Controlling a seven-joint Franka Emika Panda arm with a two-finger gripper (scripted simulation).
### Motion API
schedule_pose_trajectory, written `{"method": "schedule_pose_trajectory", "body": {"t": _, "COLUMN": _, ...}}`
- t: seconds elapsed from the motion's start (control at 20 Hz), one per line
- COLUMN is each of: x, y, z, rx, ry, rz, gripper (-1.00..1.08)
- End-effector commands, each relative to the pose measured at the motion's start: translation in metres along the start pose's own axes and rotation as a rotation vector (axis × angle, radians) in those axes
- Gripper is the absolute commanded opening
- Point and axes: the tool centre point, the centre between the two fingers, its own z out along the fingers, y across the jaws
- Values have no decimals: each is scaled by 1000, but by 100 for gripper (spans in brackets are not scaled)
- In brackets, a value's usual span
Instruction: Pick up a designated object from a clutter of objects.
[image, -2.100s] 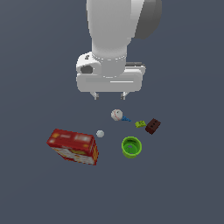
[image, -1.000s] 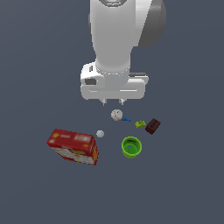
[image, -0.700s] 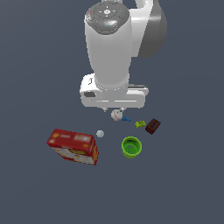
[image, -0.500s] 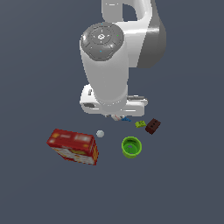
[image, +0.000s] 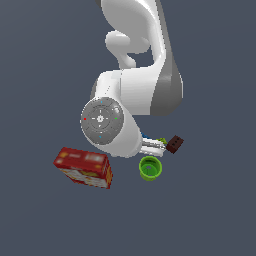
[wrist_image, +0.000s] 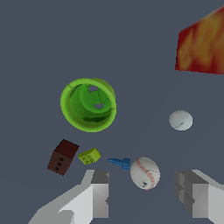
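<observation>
Lime-green cup (wrist_image: 89, 104) stands upright on the grey surface (wrist_image: 39, 39), mouth up, untouched. Spread wide and holding nothing, the end effector (wrist_image: 142, 194) hangs over the white baseball (wrist_image: 145, 173). From the cup, a dark brown block (wrist_image: 62, 156) sits at 7 o'clock and a red cracker box (wrist_image: 203, 43) at 2 o'clock.

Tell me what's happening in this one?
A simulated Panda arm is working over a clutter to pick out the green cup. Its gripper is open and empty, with the white baseball showing between the fingers in the wrist view. The cup stands upright and untouched, apart from the red cracker box and the dark brown block.
</observation>
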Motion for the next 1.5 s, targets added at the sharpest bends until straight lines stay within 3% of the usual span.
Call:
{"method": "schedule_pose_trajectory", "body": {"t": 0.0, "x": 10, "y": -3, "z": 13, "rx": 24, "ry": -47, "rz": 32, "gripper": 28}}
{"method": "schedule_pose_trajectory", "body": {"t": 0.55, "x": 42, "y": -11, "z": 69, "rx": 116, "ry": -242, "rz": 147, "gripper": 28}}
{"method": "schedule_pose_trajectory", "body": {"t": 1.0, "x": 51, "y": -13, "z": 95, "rx": 153, "ry": -327, "rz": 190, "gripper": 28}}
{"method": "schedule_pose_trajectory", "body": {"t": 1.25, "x": 53, "y": -13, "z": 99, "rx": 159, "ry": -339, "rz": 196, "gripper": 28}}
{"method": "schedule_pose_trajectory", "body": {"t": 1.3, "x": 76, "y": -30, "z": 35, "rx": 175, "ry": -244, "rz": 169, "gripper": 28}}
{"method": "schedule_pose_trajectory", "body": {"t": 1.35, "x": 51, "y": -33, "z": 4, "rx": 185, "ry": -184, "rz": 152, "gripper": 28}}
{"method": "schedule_pose_trajectory", "body": {"t": 1.45, "x": 51, "y": -33, "z": 6, "rx": 184, "ry": -186, "rz": 152, "gripper": 28}}
